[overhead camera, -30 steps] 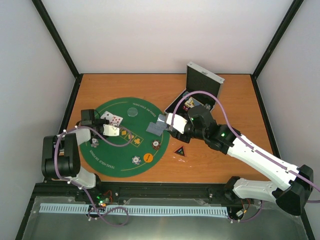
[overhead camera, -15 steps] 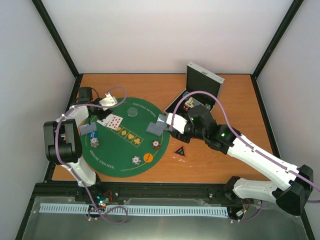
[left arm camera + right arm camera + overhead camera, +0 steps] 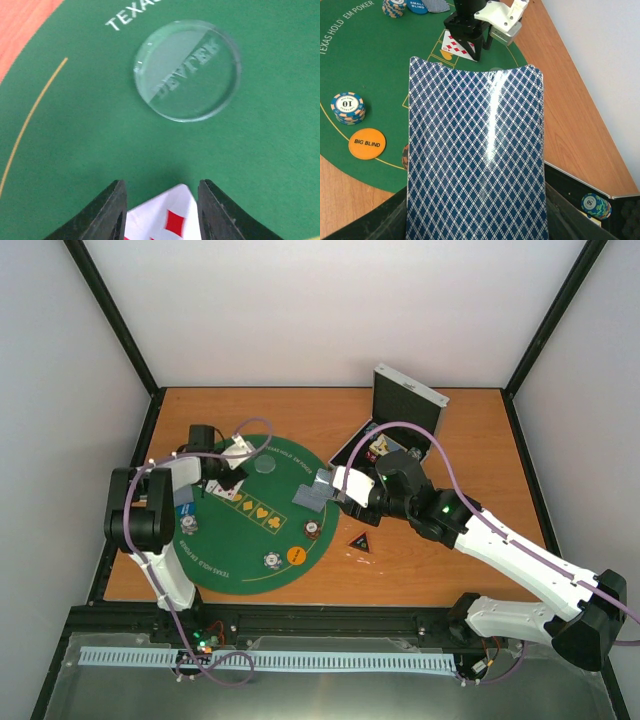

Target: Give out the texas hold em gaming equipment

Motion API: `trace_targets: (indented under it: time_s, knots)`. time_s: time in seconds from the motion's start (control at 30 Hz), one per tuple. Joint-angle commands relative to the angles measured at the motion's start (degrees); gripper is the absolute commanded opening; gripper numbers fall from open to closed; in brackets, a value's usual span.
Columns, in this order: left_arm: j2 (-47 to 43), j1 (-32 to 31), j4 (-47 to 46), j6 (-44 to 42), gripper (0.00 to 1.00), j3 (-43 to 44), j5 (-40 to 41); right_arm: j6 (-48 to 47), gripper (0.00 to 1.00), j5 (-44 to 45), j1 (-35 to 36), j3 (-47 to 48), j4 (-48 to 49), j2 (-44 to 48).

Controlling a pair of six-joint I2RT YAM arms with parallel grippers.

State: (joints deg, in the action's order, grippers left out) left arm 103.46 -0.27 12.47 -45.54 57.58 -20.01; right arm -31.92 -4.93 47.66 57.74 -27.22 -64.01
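Observation:
My left gripper (image 3: 162, 189) is low over the green felt mat (image 3: 240, 540), open, its tips either side of the corner of a face-up red-diamond card (image 3: 172, 220) that lies flat. The clear disc (image 3: 187, 70) lies just ahead of it. My right gripper (image 3: 332, 486) holds grey-blue-backed playing cards (image 3: 475, 150), which bow and fill most of the right wrist view. An orange disc (image 3: 367, 143), a blue-and-white chip stack (image 3: 348, 107) and a red chip (image 3: 314, 529) sit on the mat. The black triangular marker (image 3: 361, 540) lies on the wood beside it.
The open silver case (image 3: 405, 400) stands at the back right with a chip (image 3: 595, 206) inside. More chips (image 3: 395, 7), a blue disc (image 3: 417, 5) and a face-down card (image 3: 181, 495) lie at the mat's left edge. Black frame posts border the table.
My left arm swung from the mat's left side to its back left edge, then came back over the face-up cards toward the clear disc. My right arm kept still with its cards.

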Motion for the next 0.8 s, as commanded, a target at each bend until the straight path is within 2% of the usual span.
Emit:
trace_targets:
  time_s: [0.0, 0.17, 0.33, 0.77]
  knots:
    - [2.84, 0.36, -2.73, 4.48, 0.40, 4.67, 0.71, 0.04, 0.53, 0.99, 0.30, 0.65, 0.77, 1.36]
    - [5.32, 0.27, -2.71, 4.27, 0.36, 5.33, 1.90, 0.11, 0.53, 1.21, 0.33, 0.17, 0.86, 1.65]
    - [5.17, 0.27, -0.10, 0.96, 0.35, 3.00, -2.86, -0.07, 0.53, 1.21, 0.33, 0.09, 0.94, 1.52]
    - [3.04, 0.29, 1.04, -3.30, 0.34, -1.07, -1.15, 0.28, 0.53, 1.02, 0.27, 0.06, 0.83, 1.78]
